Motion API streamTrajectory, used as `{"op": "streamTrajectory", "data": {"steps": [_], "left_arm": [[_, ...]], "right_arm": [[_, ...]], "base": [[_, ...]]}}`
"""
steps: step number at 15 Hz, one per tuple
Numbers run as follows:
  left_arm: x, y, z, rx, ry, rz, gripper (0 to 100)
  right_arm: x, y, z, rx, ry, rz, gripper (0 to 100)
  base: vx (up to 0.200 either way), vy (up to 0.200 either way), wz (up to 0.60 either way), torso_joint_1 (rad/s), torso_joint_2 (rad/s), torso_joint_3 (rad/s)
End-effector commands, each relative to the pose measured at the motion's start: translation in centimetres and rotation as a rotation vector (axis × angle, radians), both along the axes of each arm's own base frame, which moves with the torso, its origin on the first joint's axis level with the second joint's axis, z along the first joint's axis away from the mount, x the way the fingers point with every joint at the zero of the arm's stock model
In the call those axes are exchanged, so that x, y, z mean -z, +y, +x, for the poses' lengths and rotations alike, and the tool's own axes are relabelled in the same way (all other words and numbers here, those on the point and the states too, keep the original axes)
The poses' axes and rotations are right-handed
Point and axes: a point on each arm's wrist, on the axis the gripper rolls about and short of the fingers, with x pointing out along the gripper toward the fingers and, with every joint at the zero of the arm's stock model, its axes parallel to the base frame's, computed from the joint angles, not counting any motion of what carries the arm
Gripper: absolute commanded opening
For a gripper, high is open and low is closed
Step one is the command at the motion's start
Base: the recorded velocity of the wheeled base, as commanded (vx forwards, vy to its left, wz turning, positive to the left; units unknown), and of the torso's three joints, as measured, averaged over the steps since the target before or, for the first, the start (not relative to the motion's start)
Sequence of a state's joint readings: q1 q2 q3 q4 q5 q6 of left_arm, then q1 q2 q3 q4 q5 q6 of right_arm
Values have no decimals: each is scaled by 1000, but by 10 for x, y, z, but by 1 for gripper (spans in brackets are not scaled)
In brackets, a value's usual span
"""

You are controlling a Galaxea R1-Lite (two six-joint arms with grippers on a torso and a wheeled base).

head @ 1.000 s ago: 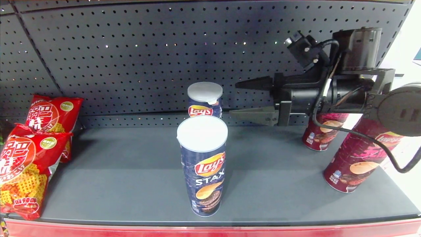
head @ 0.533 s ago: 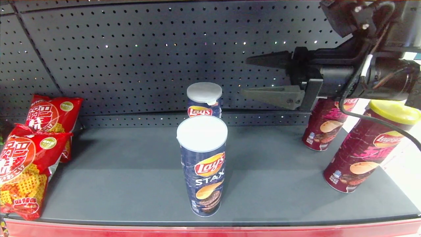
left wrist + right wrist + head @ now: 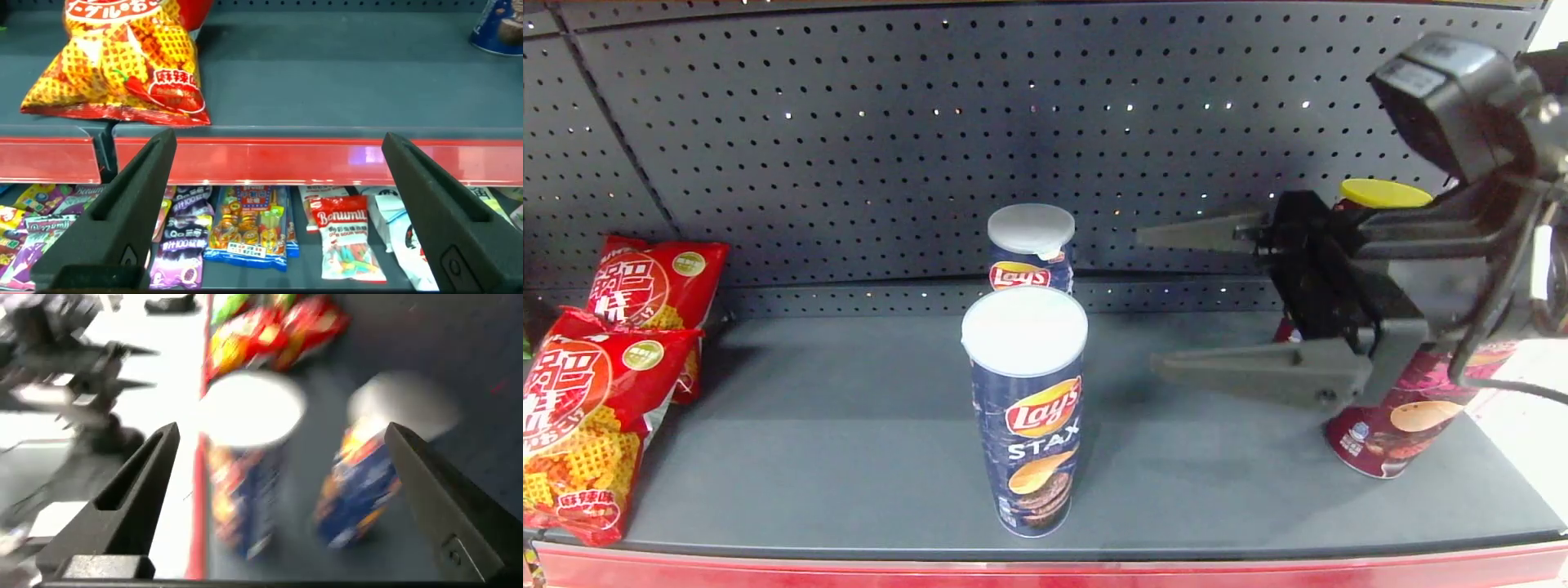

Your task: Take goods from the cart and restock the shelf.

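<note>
Where the right gripper (image 3: pixel 1147 302) hangs: over the right half of the dark grey metal shelf deck (image 3: pixel 849 457), its fingers pointing toward the robot's left, partly covering the maroon tubes behind it.
Right gripper's fingers: spread wide, side by side, with nothing between them.
Mid-shelf, front: a tall dark-blue cardboard crisp tube with a flat white plastic lid (image 3: pixel 1027 408), upright near the deck's front edge, clear of the right gripper's tips.
Mid-shelf, back: a second dark-blue crisp tube with a grey-white lid (image 3: pixel 1031 245), upright straight behind the first, close to the perforated dark grey back panel (image 3: pixel 849 122).
Right end, front: a maroon cardboard crisp tube (image 3: pixel 1388 429), standing on the deck, its top hidden by the arm.
Right end, back: a maroon tube with a round yellow plastic lid (image 3: pixel 1384 193), mostly covered by the gripper body.
Left end: two crinkled red foil snack bags, one in front (image 3: pixel 580 408) and one behind (image 3: pixel 658 286), overlapping.
Shelf edge: a glossy red price rail (image 3: pixel 1013 572) runs along the front.
Left gripper (image 3: pixel 278 137): level with the red price rail, near the shelf's left end and facing it; its fingers are wide apart and hold nothing.
Below the shelf: a lower tier of small colourful sweet packets (image 3: pixel 245 229), seen between the left gripper's fingers.
Right wrist view: both blue tubes lie ahead between the fingers, blurred.
</note>
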State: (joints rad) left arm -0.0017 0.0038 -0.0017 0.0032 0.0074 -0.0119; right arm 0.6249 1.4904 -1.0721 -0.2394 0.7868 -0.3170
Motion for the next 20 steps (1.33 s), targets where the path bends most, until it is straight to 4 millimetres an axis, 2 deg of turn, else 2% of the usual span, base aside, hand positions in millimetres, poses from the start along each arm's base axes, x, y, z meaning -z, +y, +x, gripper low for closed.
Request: {"op": "streamTrajectory", "data": {"steps": [1, 5, 11, 15, 20], "left_arm": [[0, 0, 0, 0, 1, 0, 100], [0, 0, 0, 1, 2, 0, 100], [0, 0, 0, 1, 1, 0, 100], [0, 0, 0, 1, 1, 0, 100], [0, 0, 0, 0, 1, 0, 100]], "right_arm": [[23, -6, -14, -7, 61, -52, 100], [48, 1, -4, 2, 129, -112, 100], [69, 21, 9, -34, 167, -162, 100], [78, 33, 22, -41, 184, -180, 100], [84, 48, 25, -73, 195, -192, 100]], "base": [[0, 0, 0, 0, 0, 0], [0, 0, 0, 0, 0, 0], [0, 0, 0, 0, 0, 0], [0, 0, 0, 0, 0, 0], [0, 0, 0, 0, 0, 0]]}}
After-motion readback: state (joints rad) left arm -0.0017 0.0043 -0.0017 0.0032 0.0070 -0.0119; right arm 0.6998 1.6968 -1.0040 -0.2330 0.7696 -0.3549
